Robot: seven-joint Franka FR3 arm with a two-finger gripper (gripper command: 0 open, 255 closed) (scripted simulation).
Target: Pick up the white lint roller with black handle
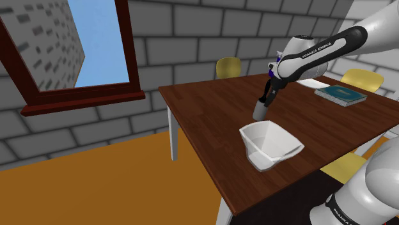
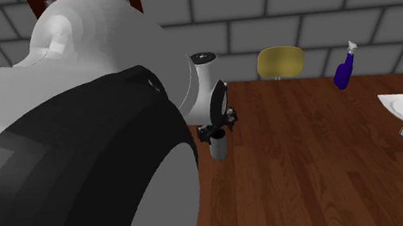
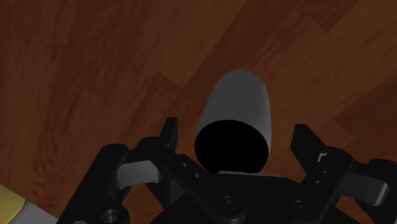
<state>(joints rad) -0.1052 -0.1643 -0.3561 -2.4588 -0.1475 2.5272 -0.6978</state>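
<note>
Tub (image 1: 282,144) on table (image 1: 208,121), lint roller (image 1: 261,110) beside it, book (image 1: 341,95) beyond

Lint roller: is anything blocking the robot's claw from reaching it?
Nothing visible does. The lint roller sits between the fingers of the open gripper, touching neither, with bare table around it. The white bin stands well aside.

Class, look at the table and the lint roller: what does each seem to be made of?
Table: wood with a smooth finish, going by its dark brown grain and plank lines. Lint roller: plain matt grey barrel with a black end; material unclear, perhaps plastic.
</note>
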